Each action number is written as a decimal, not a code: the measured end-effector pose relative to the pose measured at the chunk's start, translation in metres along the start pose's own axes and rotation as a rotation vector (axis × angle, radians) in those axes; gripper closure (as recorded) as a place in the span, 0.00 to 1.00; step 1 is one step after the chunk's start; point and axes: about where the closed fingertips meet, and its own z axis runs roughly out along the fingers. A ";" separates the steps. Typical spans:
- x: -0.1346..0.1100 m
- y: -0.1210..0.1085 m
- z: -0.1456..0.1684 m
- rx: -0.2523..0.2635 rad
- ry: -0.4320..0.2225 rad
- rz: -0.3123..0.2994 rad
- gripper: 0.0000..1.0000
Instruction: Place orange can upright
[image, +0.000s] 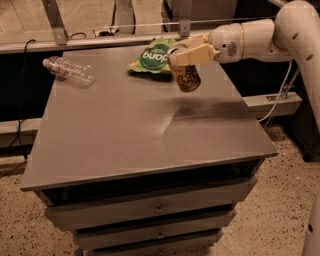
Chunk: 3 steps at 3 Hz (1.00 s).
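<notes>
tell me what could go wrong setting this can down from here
1. The gripper holds the can by its top, off the table and slightly tilted. Released from that height, it might tip and roll.
2. The green bag lies close beside the can. A base landing on the bag's edge would likely leave the can leaning.

The only word I can read is "dang", upside down from where I stand, on the green snack bag (152, 57). The gripper (184, 54), just right of that bag, clasps the orange can (188, 79), whose mottled print gives no legible lettering.
</notes>
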 end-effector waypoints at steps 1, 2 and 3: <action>0.004 0.004 -0.005 -0.017 -0.116 0.035 1.00; 0.013 0.006 -0.004 -0.031 -0.197 0.064 1.00; 0.022 0.008 -0.002 -0.044 -0.245 0.088 1.00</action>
